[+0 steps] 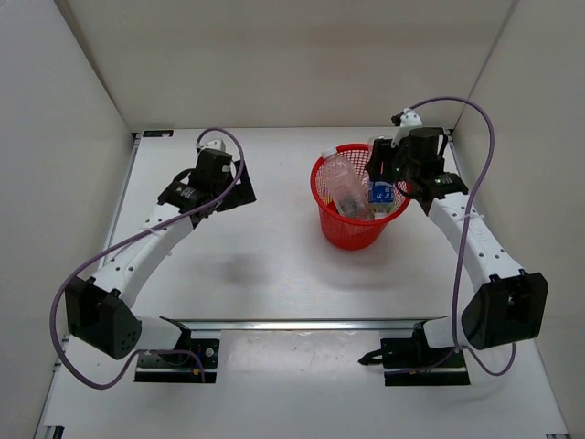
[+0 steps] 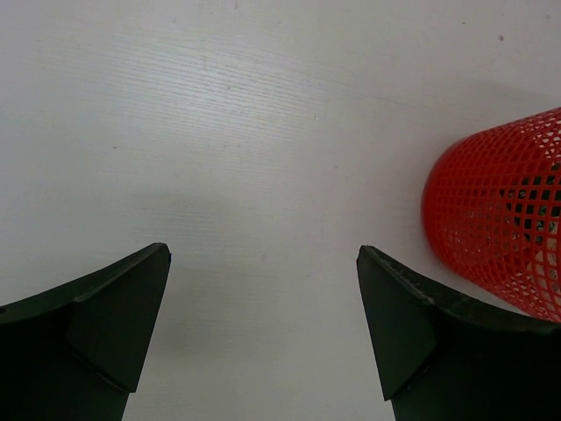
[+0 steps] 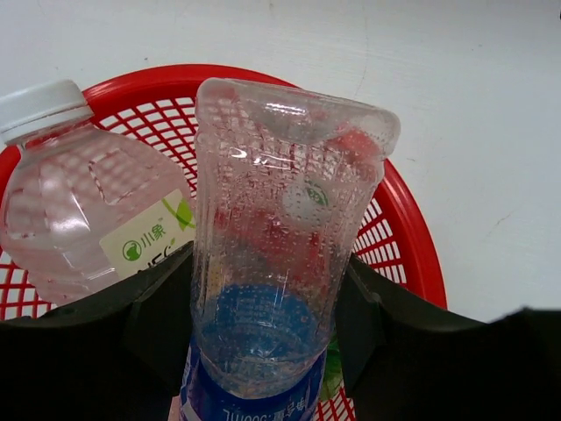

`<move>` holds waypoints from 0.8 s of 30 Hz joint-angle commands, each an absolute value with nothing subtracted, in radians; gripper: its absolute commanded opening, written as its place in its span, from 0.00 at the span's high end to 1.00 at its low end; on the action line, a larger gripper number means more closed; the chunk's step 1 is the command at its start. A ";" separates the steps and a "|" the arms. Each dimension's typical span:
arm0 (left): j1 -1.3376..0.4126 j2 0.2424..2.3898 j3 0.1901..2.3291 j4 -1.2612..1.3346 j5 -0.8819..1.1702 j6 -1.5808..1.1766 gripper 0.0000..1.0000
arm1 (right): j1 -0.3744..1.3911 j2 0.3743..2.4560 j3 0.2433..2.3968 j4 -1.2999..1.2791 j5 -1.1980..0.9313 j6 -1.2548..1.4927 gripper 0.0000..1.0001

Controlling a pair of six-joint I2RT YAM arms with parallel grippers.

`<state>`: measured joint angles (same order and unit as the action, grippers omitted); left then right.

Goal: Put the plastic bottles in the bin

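The red mesh bin (image 1: 352,224) stands right of the table's middle. My right gripper (image 1: 389,181) is over its right rim, opening around a clear bottle with a blue label (image 1: 381,191). In the right wrist view that bottle (image 3: 280,219) stands base-outward between my fingers (image 3: 162,307), above the bin's rim (image 3: 412,254). A clear ribbed bottle with a white cap (image 3: 83,206) lies inside the bin and also shows in the top view (image 1: 345,178). A bit of green shows below the held bottle. My left gripper (image 1: 236,190) is open and empty over bare table, left of the bin (image 2: 504,210).
White walls enclose the table at the back and both sides. A metal rail (image 1: 302,324) runs across the near edge between the arm bases. The left gripper (image 2: 261,254) hangs well above white tabletop.
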<state>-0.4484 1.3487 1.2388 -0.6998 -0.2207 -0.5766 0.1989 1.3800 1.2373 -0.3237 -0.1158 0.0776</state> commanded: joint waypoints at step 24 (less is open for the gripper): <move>-0.221 1.089 1.123 -0.690 -0.340 -0.492 0.01 | -0.192 0.898 1.387 -1.070 0.219 0.134 0.00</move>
<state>-0.2382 1.1332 1.1515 -0.7044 -0.2939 -0.5106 -0.1501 0.9455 1.4052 -0.8642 0.0845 0.1604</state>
